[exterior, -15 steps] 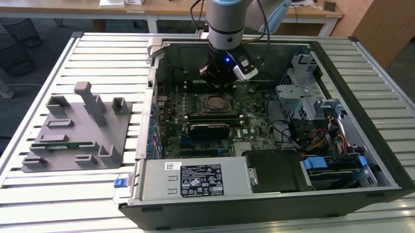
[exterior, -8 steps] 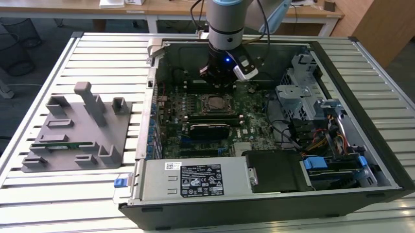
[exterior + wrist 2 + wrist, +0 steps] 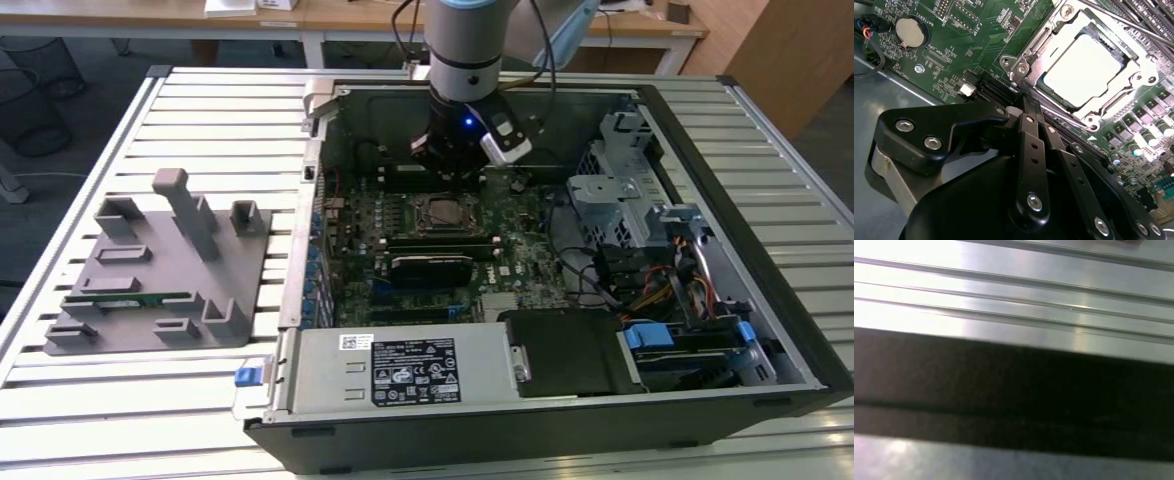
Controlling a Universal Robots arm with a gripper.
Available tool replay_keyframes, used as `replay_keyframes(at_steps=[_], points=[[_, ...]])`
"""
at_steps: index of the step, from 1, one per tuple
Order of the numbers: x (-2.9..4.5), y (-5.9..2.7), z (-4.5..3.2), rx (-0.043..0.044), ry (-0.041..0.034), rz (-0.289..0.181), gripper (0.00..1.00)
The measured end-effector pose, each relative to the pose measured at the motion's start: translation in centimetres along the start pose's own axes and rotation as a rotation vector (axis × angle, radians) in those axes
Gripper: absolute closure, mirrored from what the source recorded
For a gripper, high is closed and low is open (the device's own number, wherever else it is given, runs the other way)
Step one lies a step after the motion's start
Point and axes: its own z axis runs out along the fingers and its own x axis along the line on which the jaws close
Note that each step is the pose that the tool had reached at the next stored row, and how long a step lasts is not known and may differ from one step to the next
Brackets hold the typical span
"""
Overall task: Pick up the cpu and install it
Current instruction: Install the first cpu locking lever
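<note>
I hold the gripper inside the open computer case, above the motherboard, toward the far side of the socket in the exterior view.

In the second wrist view, the cpu lies flat inside the socket frame, silvery top facing up, with the metal frame surrounding it on all sides. I judge it to be seated already, not carried.

The gripper's black fingers appear drawn together, edge against edge, with nothing between them. Their tips sit just beside the frame's near corner, next to a black slot on the board, and apart from the chip.

The relation that matters: the cpu lies ahead of the fingertips, beyond the frame edge. The chip is square, so it presents no long axis.

The grey parts fixture rests on the slatted table, toward the exterior view's left, well apart from the gripper.
</note>
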Motion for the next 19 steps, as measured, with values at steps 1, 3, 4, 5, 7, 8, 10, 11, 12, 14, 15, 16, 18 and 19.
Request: replay_keyframes(at_steps=[1, 3, 4, 5, 7, 8, 10, 11, 12, 14, 15, 16, 18, 19], points=[[0.00, 0.00, -0.03, -0.0001, 0.0000, 0.000, 0.89], [0.00, 0.01, -0.05, -0.0002, -0.0002, 0.000, 0.89], [0.00, 0.01, -0.05, -0.0002, -0.0002, 0.000, 0.89], [-0.01, 0.01, -0.05, 0.0006, -0.0002, 0.000, 0.89], [0.00, 0.00, -0.02, 0.0047, 0.0004, 0.000, 0.89], [0.00, -0.02, 0.02, 0.0072, 0.0007, 0.000, 0.89], [0.01, -0.05, 0.15, 0.0141, 0.0013, -0.001, 0.89], [0.01, -0.06, 0.24, 0.0174, 0.0016, -0.001, 0.89], [0.01, -0.07, 0.33, 0.0201, 0.0021, -0.001, 0.89], [0.00, -0.09, 0.48, 0.0257, 0.0026, -0.001, 0.89], [-0.01, -0.08, 0.51, 0.0293, 0.0030, -0.001, 0.89], [-0.03, -0.09, 0.52, 0.0324, 0.0036, -0.002, 0.89], [-0.03, -0.09, 0.50, 0.0339, 0.0043, -0.002, 0.89], [-0.03, -0.09, 0.45, 0.0339, 0.0046, -0.001, 0.89]])
